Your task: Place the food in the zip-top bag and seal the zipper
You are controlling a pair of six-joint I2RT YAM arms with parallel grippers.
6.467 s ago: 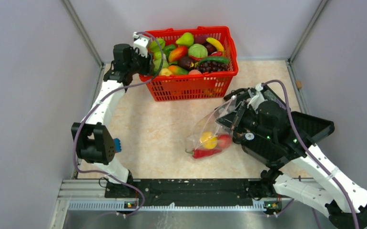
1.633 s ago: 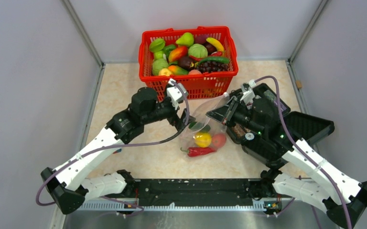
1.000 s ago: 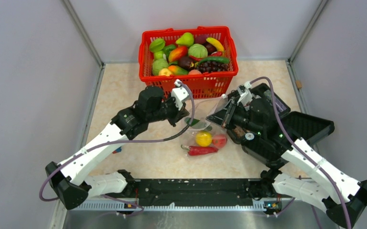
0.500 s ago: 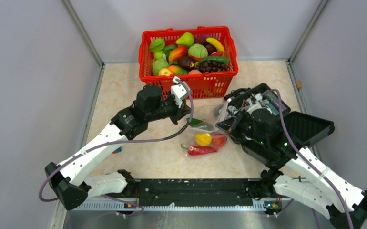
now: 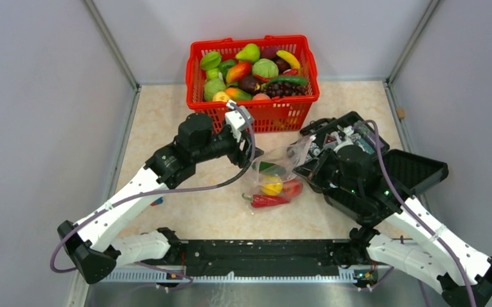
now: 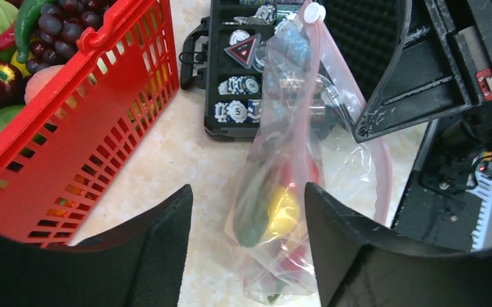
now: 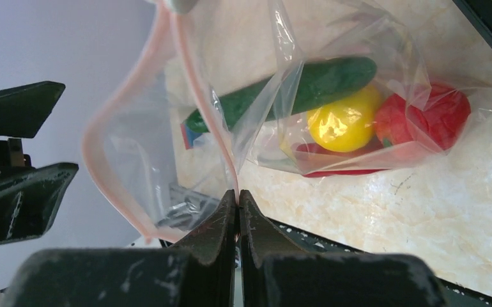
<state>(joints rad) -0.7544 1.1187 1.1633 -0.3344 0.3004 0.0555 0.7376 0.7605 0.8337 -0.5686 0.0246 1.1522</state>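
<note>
Currently zip-top bag [image 6: 288, 147] holds cucumber [image 7: 320, 80], lemon [image 7: 342, 125], tomato [image 7: 432, 118]; right claw [image 7: 238, 195] pinches zipper [image 7: 195, 96], left claw [image 6: 248, 187] apart.

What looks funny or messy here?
Nothing has spilled. The bag hangs lopsided: the right hand pinches one side of its zipper, so the mouth gapes and the food slumps at the bottom. A black case lies open beside it.

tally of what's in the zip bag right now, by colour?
In the zip-top bag:
Green: 1 (cucumber)
Yellow: 1 (lemon)
Red: 2 (tomato, chili)
Total: 4
</note>
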